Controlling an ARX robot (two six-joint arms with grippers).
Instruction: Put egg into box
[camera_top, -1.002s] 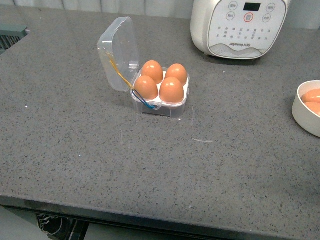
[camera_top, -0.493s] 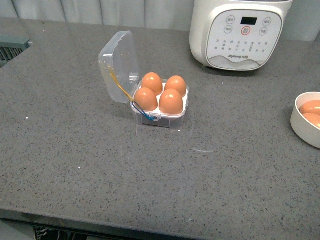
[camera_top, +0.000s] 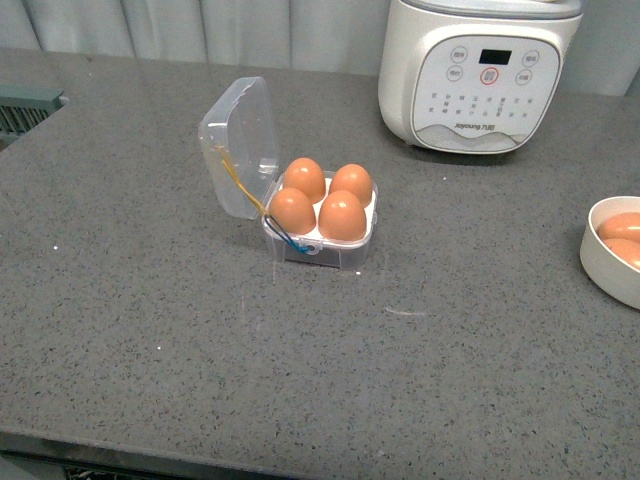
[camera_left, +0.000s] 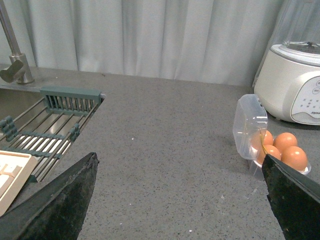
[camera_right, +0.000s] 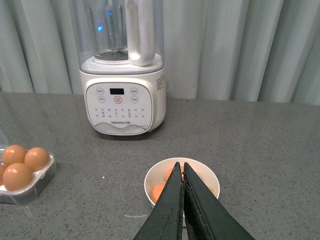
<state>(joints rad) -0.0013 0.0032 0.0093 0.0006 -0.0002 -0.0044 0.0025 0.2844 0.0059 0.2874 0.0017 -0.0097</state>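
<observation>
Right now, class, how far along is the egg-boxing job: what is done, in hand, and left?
Done: all four cells of the clear egg case hold brown eggs; its lid stands open. In hand: nothing; the left gripper is open and empty, the right gripper shut and empty, pointing toward the cream bowl. Left: no free cell shows, so probably only closing the lid.

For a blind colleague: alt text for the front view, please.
An open clear egg box on a grey counter holds four brown eggs, lid raised at its left. A white appliance stands behind; a cream bowl with more eggs sits at the right edge.
</observation>
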